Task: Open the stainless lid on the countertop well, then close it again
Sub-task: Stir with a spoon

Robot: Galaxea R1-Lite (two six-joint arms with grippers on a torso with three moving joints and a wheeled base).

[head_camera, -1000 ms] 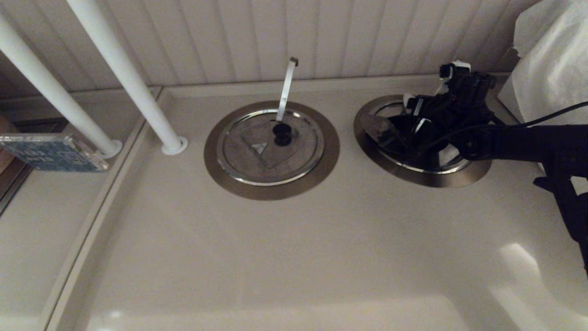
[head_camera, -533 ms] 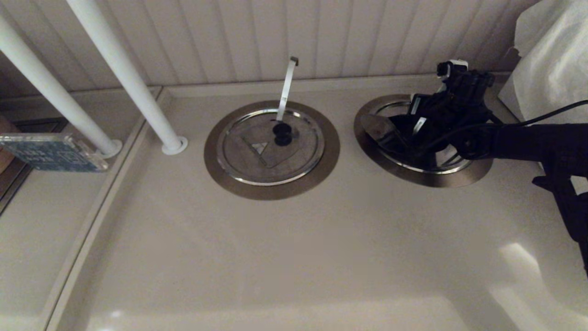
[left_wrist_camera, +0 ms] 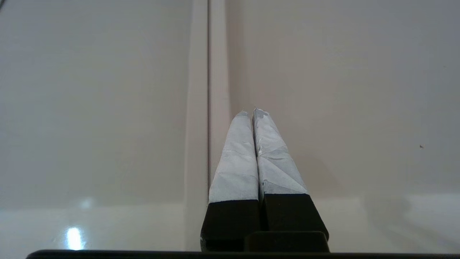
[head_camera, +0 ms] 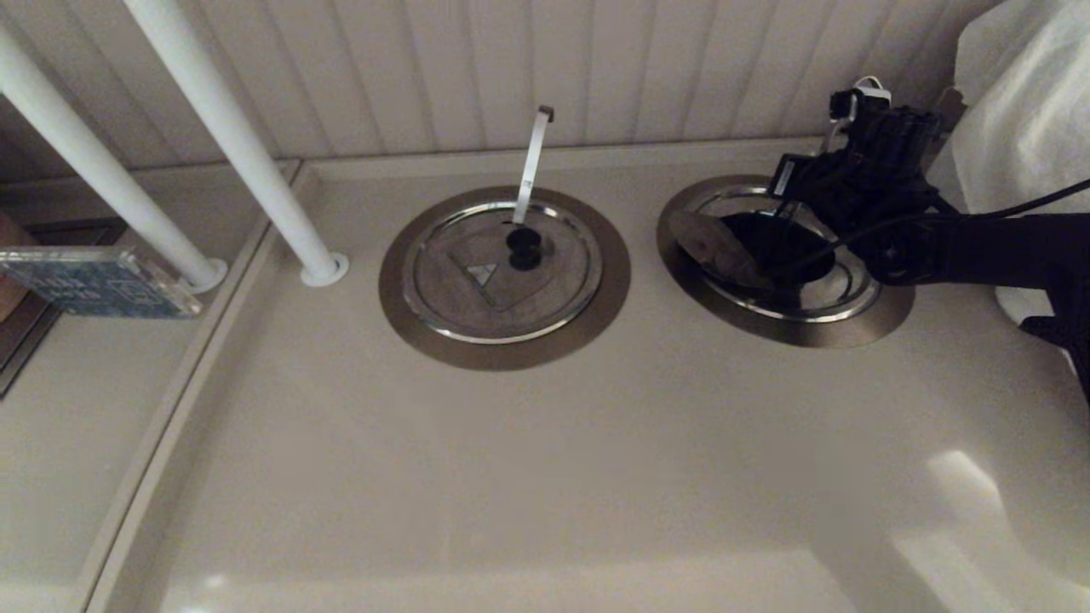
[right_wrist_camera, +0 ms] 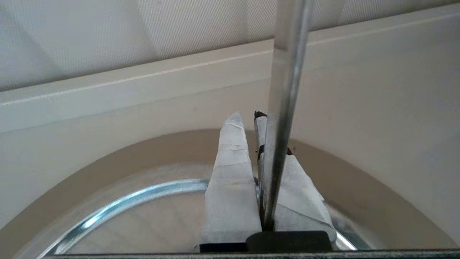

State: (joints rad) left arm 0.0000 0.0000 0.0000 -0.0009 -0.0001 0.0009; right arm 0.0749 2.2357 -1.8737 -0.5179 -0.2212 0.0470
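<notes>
The lid (head_camera: 839, 288) sits on the right-hand well (head_camera: 771, 330). Its wedge flap (head_camera: 707, 243) is tipped up on the side toward the twin lid (head_camera: 502, 272), baring a dark opening. The right gripper (head_camera: 796, 183) hangs over the well's far edge, so the flap lies across that opening from it, toward the robot's left. Closing probably means reaching over and pushing the flap down. In the wrist view the right gripper (right_wrist_camera: 248, 117) has its fingers drawn nearly together. A steel ladle handle (right_wrist_camera: 284, 90) runs along their gap; whether they pinch it is unclear. The left gripper (left_wrist_camera: 253, 111), fingers pressed together, is parked well away from the well.
</notes>
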